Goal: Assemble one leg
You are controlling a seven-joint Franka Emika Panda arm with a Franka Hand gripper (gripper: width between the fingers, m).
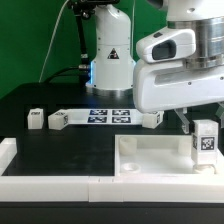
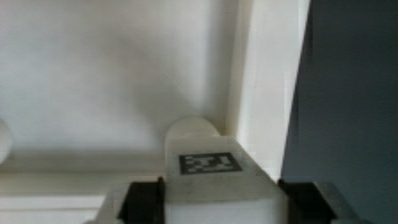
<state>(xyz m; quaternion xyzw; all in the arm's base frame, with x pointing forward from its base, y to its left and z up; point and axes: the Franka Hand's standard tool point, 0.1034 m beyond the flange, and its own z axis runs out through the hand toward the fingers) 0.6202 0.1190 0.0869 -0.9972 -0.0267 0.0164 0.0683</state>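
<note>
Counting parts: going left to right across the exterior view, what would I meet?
leftmost leg → second leg → marker board → third leg → held leg, gripped in the hand.

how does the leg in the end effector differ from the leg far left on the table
The held leg is clamped by the end effector, upright over the tray; the far-left leg sits free on the table, away from the tray. Both are small white blocks.
</note>
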